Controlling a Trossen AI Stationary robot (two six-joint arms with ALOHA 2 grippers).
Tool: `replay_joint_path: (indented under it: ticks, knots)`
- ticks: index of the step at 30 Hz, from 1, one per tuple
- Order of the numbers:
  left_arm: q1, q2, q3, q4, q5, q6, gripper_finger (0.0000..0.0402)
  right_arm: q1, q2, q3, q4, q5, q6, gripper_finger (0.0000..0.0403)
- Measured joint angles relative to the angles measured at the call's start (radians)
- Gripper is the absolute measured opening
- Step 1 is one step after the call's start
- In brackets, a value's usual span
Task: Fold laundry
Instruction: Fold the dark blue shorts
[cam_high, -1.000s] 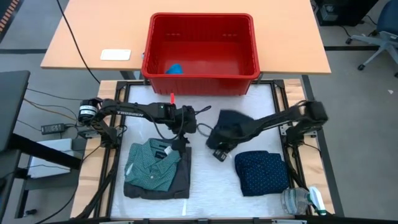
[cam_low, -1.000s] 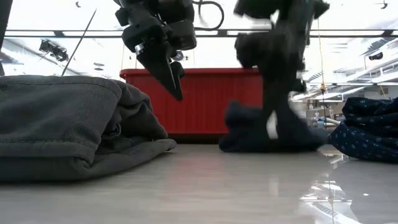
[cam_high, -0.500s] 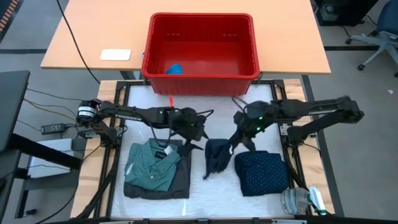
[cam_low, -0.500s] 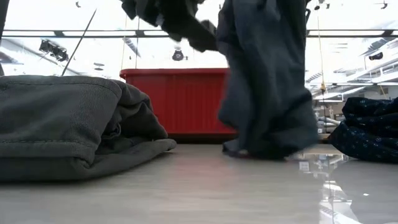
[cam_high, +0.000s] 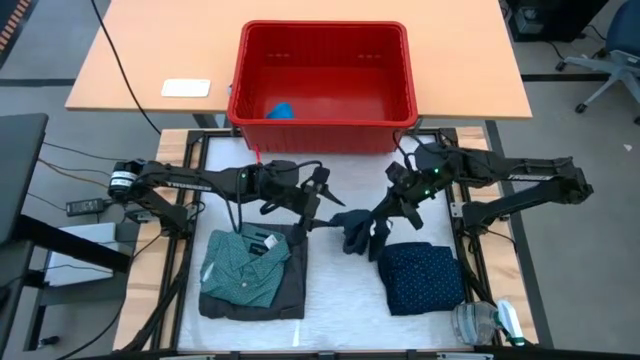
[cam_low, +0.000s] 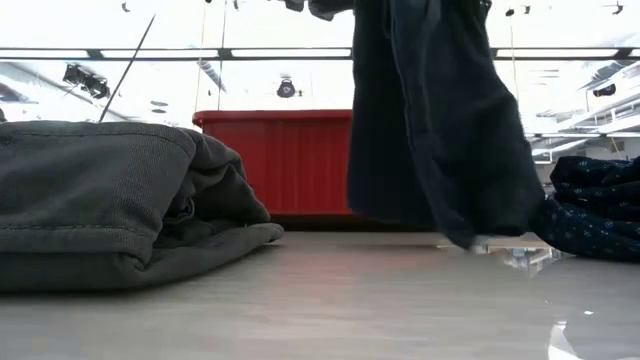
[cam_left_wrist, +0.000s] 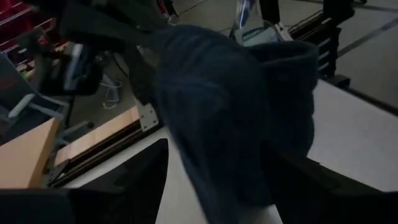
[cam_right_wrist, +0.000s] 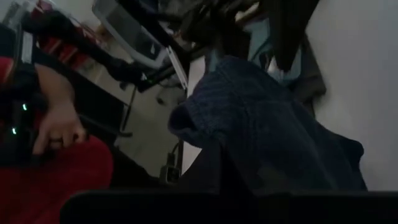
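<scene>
A plain dark garment (cam_high: 357, 233) hangs between my two grippers over the middle of the table. In the low view it is a long dark drape (cam_low: 440, 130) whose lower end comes close to the tabletop. My right gripper (cam_high: 384, 216) is shut on it at its right side. My left gripper (cam_high: 317, 207) is open at its left side, with a fold of the cloth (cam_left_wrist: 236, 124) between its spread fingers. The teal dotted shirt (cam_high: 243, 262) lies folded on the charcoal piece (cam_high: 291, 290) at the front left. The navy dotted piece (cam_high: 421, 276) lies folded at the front right. My left gripper does not pinch the garment. A fold hangs between its open fingers and lies over one finger (cam_left_wrist: 292, 177), coming level from the table's left. My right gripper holds the garment's upper part (cam_right_wrist: 249, 124) from the table's right, slanting a little down. The fingers themselves show in front of the cloth. The garment hangs slack below the hold.
The red basket (cam_high: 325, 120) stands beyond the far edge with a small blue thing (cam_high: 282, 110) inside. A clear plastic item (cam_high: 485, 322) lies at the front right corner. Bare tabletop (cam_high: 340, 300) lies between the two folded piles.
My right gripper has risen and drawn back toward the table's right, lifting the dark garment from a heap on the table into a hanging drape. My left gripper has risen, tipped up toward level, and gone right toward the garment's edge.
</scene>
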Motion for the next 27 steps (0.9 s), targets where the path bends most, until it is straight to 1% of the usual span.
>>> replay_joint_path:
  ticks: [4, 7, 10, 12, 15, 17, 18, 19, 20, 24, 25, 26, 27]
  knots:
    - [-0.008, 0.006, 0.000, 0.000, 0.003, -0.020, 0.0256, -0.024, 0.003, 0.000, 0.050, -0.014, 0.012, 0.0010]
    - [-0.008, 0.003, 0.000, 0.033, -0.003, -0.035, 0.0250, -0.032, 0.003, 0.000, 0.067, -0.013, 0.014, 0.0010]
    - [-0.013, -0.010, 0.000, 0.077, -0.019, -0.046, 0.0222, -0.038, 0.003, 0.000, 0.065, -0.010, 0.025, 0.0010]
    - [-0.014, -0.014, 0.000, 0.114, -0.021, -0.055, 0.0185, -0.038, 0.008, 0.000, 0.066, 0.032, 0.041, 0.0015]
    - [-0.014, -0.013, 0.000, 0.119, -0.022, -0.143, 0.0110, -0.038, 0.015, 0.000, 0.060, 0.156, 0.092, 0.0042]
    - [-0.010, -0.012, 0.010, 0.079, -0.022, -0.217, 0.0049, -0.042, 0.017, 0.000, 0.058, 0.217, 0.094, 0.0068]
    - [-0.005, -0.012, 0.017, 0.052, -0.021, -0.244, 0.0026, -0.047, 0.017, 0.000, 0.055, 0.252, 0.081, 0.0081]
    - [0.001, -0.013, 0.019, 0.026, -0.021, -0.271, 0.0015, -0.053, 0.012, 0.000, 0.043, 0.300, 0.084, 0.0093]
    - [0.008, -0.013, 0.023, -0.010, -0.021, -0.303, 0.0013, -0.060, 0.005, 0.000, 0.011, 0.370, 0.111, 0.0104]
    - [0.048, -0.013, 0.024, -0.183, -0.079, -0.490, 0.0005, -0.070, -0.030, 0.001, -0.187, 0.730, 0.255, 0.0130]
    - [0.059, -0.007, 0.017, -0.222, -0.096, -0.532, 0.0004, -0.070, -0.034, 0.001, -0.245, 0.785, 0.301, 0.0131]
    - [0.070, 0.000, 0.008, -0.259, -0.107, -0.570, 0.0004, -0.067, -0.034, 0.001, -0.287, 0.808, 0.337, 0.0132]
    - [0.082, 0.007, -0.009, -0.293, -0.117, -0.603, 0.0004, -0.060, -0.030, 0.001, -0.312, 0.806, 0.357, 0.0132]
